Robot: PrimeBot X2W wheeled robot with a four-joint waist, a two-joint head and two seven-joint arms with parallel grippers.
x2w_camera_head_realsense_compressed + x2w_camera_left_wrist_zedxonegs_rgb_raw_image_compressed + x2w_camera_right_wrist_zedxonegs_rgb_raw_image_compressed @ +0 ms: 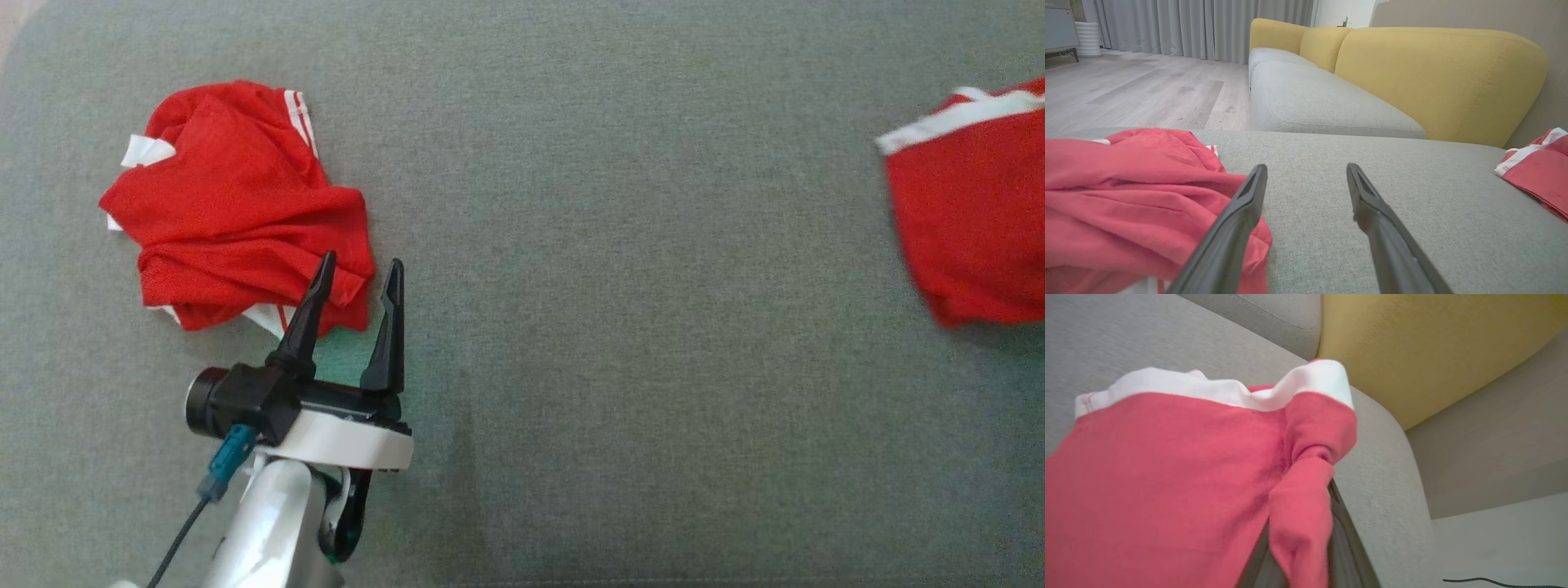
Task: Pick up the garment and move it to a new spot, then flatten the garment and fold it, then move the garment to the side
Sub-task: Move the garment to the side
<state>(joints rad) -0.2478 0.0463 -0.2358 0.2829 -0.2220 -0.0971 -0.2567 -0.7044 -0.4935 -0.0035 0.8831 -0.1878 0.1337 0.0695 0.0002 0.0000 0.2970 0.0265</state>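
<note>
Red garment (971, 212) w/ white trim is bunching at right of grey sofa seat (620, 245), right tool (1310, 522) pinching a fold. Left tool (359, 273) is hovering spread by 2nd crumpled red cloth (237, 212), left.

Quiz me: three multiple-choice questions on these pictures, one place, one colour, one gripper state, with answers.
1. In the head view, the crumpled garment lies: A upper left; B centre; C lower right.
2. The sofa backrest is: A blue; B yellow; C black.
3. The right gripper is: A open and empty; B resting on the floor; C shut on red cloth.
Answers: A, it sits upper left, by the left gripper; B, it shows yellow behind the grey seat; C, cloth bunches between its fingers.
</note>
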